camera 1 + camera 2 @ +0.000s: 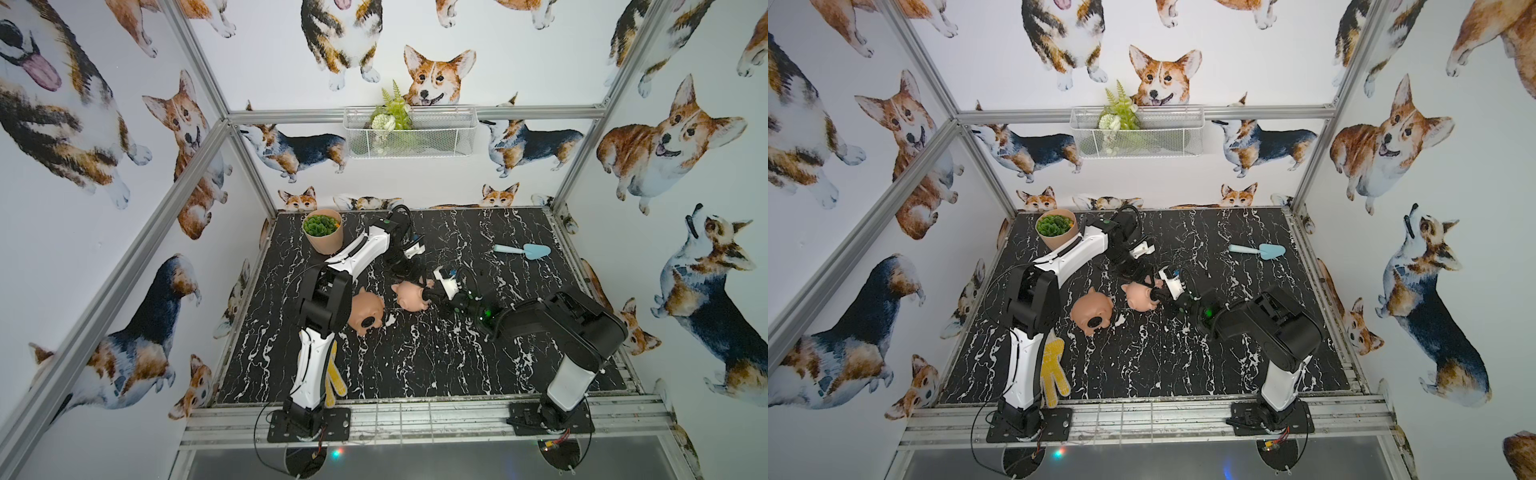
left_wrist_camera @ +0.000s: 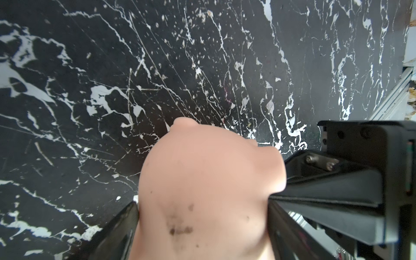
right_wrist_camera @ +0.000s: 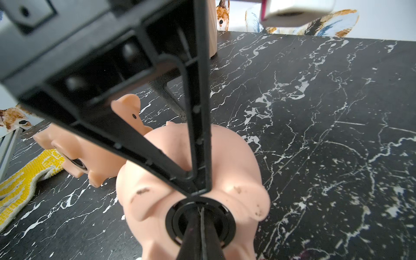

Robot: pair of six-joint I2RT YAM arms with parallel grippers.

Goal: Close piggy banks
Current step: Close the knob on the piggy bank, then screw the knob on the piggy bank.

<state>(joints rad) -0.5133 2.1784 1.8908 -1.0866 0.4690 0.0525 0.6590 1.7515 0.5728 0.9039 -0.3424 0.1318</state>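
Plant pot (image 1: pixel 323 242), blue trowel (image 1: pixel 523 250), yellow glove (image 1: pixel 1054 370) on marble table (image 1: pixel 436 365).

Place: robot lab test cell
Frame: aluminium posts (image 1: pixel 197 58) around the booth
Walls: corgi-print panels (image 1: pixel 519 62)
Tabletop: black marble-look sheet (image 1: pixel 415 353)
Robots: left arm (image 1: pixel 316 365) and right arm (image 1: pixel 569 378) bolted to the front rail (image 1: pixel 415 415)

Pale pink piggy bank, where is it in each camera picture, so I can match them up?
Top view: pale pink piggy bank mid-table, beside the darker piggy bank.
Top view: mid-table too, same neighbour.
Left wrist: close up, gripped by the left claw.
Right wrist: close up, right claw shut at its black plug.
Shared landmark: black marble table, in all four views.
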